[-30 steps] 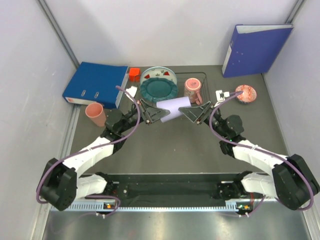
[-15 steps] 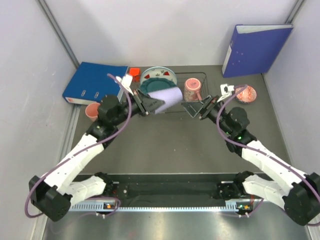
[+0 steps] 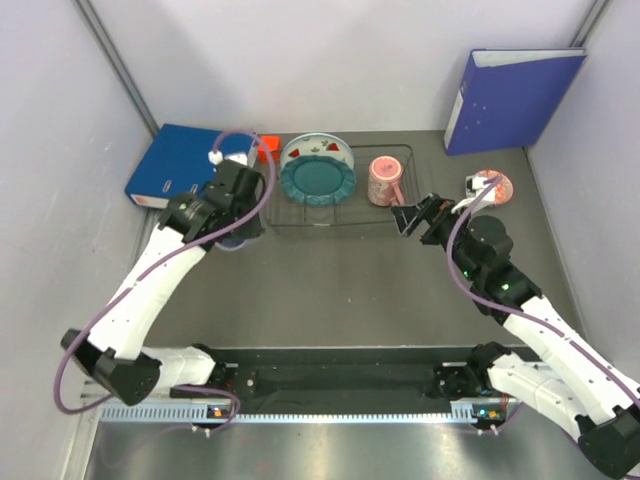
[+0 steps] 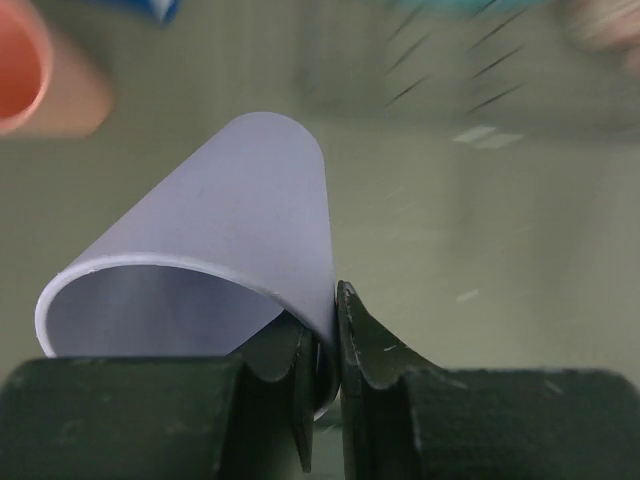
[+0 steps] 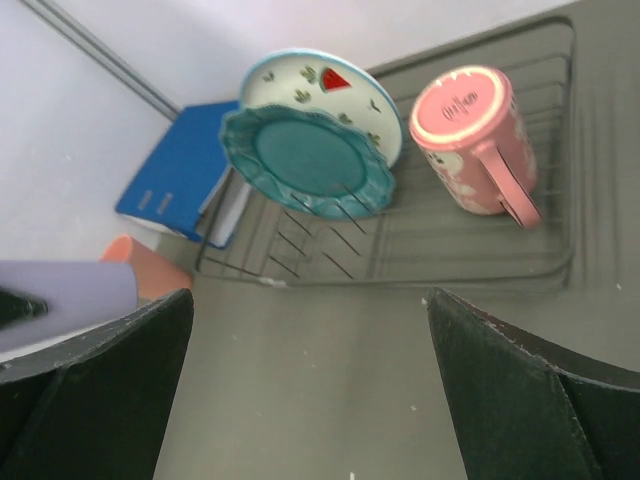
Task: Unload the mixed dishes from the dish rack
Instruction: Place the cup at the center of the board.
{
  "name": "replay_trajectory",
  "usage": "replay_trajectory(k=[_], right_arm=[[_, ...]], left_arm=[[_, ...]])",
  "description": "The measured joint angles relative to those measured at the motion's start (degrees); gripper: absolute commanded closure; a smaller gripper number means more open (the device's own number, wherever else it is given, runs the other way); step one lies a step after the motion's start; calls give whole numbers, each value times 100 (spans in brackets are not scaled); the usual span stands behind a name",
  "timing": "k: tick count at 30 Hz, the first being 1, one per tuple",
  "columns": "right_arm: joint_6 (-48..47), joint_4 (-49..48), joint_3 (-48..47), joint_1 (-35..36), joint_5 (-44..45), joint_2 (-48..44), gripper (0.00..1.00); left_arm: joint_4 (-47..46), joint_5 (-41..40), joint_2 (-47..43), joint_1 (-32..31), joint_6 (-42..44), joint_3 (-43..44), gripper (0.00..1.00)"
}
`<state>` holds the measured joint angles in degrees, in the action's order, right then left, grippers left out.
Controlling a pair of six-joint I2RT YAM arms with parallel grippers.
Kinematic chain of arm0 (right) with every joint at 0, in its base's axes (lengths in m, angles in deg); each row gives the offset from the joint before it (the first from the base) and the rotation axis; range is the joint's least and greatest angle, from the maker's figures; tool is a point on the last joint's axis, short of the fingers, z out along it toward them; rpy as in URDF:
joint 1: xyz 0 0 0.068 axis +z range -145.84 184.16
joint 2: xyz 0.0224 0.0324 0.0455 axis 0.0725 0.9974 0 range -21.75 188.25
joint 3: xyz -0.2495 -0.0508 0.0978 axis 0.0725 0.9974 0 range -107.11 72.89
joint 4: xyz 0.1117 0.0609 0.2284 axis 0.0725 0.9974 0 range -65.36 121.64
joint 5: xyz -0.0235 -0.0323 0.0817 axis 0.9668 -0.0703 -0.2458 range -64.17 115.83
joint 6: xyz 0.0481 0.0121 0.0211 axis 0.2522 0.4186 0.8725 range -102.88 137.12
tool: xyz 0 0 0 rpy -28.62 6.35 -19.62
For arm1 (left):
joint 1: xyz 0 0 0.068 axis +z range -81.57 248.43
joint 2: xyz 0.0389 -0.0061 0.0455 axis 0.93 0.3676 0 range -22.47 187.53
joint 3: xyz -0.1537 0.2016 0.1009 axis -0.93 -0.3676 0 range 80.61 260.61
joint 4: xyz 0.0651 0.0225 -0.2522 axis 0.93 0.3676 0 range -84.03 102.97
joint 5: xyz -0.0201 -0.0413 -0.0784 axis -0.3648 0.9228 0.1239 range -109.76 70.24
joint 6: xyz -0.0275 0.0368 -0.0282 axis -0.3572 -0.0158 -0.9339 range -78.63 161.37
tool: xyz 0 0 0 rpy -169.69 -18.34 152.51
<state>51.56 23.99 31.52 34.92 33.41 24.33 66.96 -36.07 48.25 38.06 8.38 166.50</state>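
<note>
My left gripper point(image 4: 325, 310) is shut on the rim wall of the lavender cup point(image 4: 240, 210), which lies tilted above the table left of the dish rack point(image 3: 392, 214). A salmon cup point(image 4: 35, 70) stands just beyond it. The rack holds the teal scalloped plate point(image 3: 318, 180), the white watermelon plate point(image 3: 318, 150) behind it, and a pink handled cup point(image 3: 385, 181) mouth down. My right gripper point(image 3: 418, 215) hangs open and empty in front of the rack's right end. The pink patterned bowl point(image 3: 490, 187) sits on the table at the right.
A blue binder point(image 3: 180, 165) lies flat at the back left, with a red cube point(image 3: 268, 150) beside it. A second blue binder point(image 3: 515, 95) stands against the back right wall. Grey walls close in both sides.
The left arm has swung left with the lavender cup, from the rack's front to beside the salmon cup. The right gripper has opened wide and drawn back to the right.
</note>
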Motion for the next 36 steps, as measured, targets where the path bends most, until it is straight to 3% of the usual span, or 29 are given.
replay_trajectory(k=[5, 10, 20, 36], right_arm=[[-122, 118, 317, 0, 28, -7, 0], [-177, 118, 553, 0, 2, -22, 0], [-282, 87, 612, 0, -48, -15, 0], [-291, -66, 612, 0, -146, 289, 0]], left_arm=[[1075, -387, 378, 0, 42, -514, 100], [1414, -540, 380, 168, 63, -824, 100], [603, 76, 378, 1912, 262, -2037, 100], [-643, 260, 387, 3370, 293, -2717, 100]])
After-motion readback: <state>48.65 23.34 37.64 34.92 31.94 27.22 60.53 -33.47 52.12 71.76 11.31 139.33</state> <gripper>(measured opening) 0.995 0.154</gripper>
